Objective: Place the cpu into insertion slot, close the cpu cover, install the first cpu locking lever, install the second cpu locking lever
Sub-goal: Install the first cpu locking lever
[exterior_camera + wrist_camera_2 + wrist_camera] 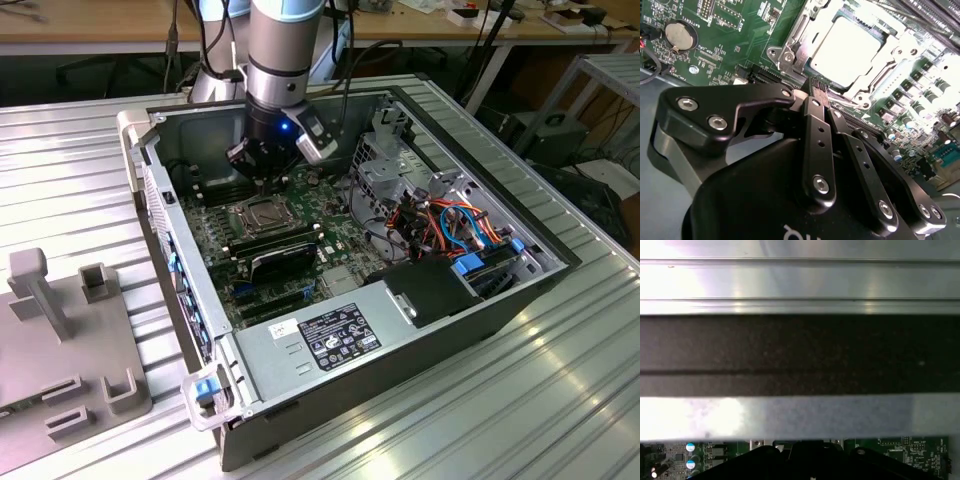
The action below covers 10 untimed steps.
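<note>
The cpu [847, 47] shows its bright silver top, lying flat in the socket on the green board. The silver cpu cover [796, 31] lies down around it as a frame. The insertion slot is hidden beneath them. My gripper [818, 89] is shut, with its black fingers pressed together and their tip right at the near edge of the cover, nothing visibly between them. In the exterior view the gripper [262, 178] hangs just above the socket area [257, 213], at its far side. A thin lever rod [885, 75] runs along one side of the cover.
A black card [282, 262] stands next to the socket. The power supply [335, 335] lies at the front of the case, with a drive cage [392, 165] and coloured cables [450, 225] to the exterior view's right. A grey fixture [60, 330] sits outside the case. The case wall [800, 355] is close by.
</note>
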### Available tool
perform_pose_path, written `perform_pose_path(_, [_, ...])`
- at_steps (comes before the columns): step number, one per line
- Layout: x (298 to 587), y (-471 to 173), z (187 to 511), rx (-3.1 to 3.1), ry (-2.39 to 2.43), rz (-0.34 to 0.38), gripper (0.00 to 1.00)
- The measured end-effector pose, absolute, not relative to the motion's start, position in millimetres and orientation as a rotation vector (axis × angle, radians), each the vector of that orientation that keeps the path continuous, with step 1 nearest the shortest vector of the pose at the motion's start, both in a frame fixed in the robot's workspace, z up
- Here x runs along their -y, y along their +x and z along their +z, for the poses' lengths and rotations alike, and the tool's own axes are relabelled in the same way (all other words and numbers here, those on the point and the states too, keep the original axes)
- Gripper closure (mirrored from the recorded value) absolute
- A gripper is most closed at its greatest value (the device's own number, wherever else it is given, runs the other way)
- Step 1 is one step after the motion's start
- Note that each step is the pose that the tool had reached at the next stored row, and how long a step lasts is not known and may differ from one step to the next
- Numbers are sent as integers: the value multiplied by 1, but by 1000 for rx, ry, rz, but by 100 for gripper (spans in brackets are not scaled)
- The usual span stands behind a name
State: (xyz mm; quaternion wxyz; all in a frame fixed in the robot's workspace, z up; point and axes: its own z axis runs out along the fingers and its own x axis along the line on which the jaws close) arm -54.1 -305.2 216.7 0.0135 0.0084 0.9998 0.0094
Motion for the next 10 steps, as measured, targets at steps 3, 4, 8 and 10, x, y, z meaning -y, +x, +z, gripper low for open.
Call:
perform_pose_path(3, [305, -54, 215, -3115, 26, 29, 89])
perform_pose_path(4, [305, -54, 214, -3115, 26, 29, 89])
perform_pose_path(8, [301, -53, 213, -3115, 26, 29, 89])
perform_pose_path(10, [298, -51, 213, -3116, 26, 27, 89])
